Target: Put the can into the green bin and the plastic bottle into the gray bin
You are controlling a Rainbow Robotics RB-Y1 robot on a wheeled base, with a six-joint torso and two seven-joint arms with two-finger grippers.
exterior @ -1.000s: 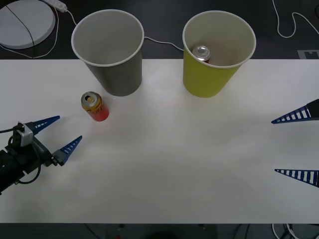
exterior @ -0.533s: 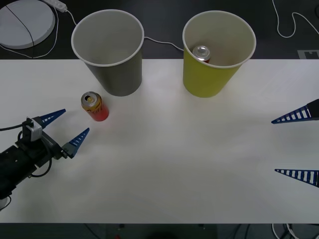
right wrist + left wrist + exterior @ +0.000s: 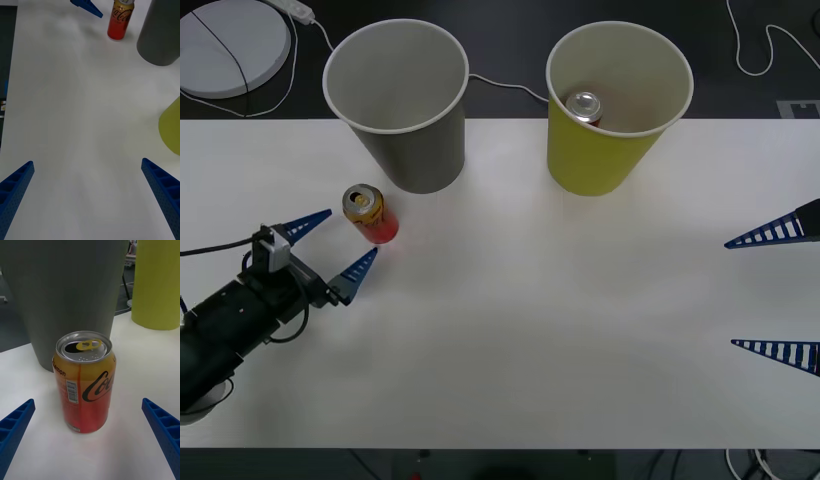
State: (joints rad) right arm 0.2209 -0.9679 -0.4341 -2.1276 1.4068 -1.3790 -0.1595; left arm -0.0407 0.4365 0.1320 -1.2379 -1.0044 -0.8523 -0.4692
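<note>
One can (image 3: 369,213) stands upright on the tabletop (image 3: 560,320) near its far left corner, just in front of the gray bin (image 3: 402,105) and apart from it. That is the one I am after. My left tool (image 3: 335,248) sits low near the left edge with its fingers spread apart, pointing at the can; one finger lies to each side of the approach line, but neither touches the can. From my left wrist the can stands centred between the two blue fingertips (image 3: 15,427), lid up, with the gray bin right behind it and the green bin (image 3: 617,105) farther off.

My right tool (image 3: 775,290) waits at the right edge of the tabletop, fingers wide apart and holding nothing.

As for progress, I judge it barely begun for this can: nothing is gripped yet. The green bin at the far edge already has another can (image 3: 584,106) with a bright silver lid inside it. The gray bin looks empty, and I see no plastic bottle on the tabletop. What is left: close on the can, lift it, carry it across to the green bin, and drop it in.
</note>
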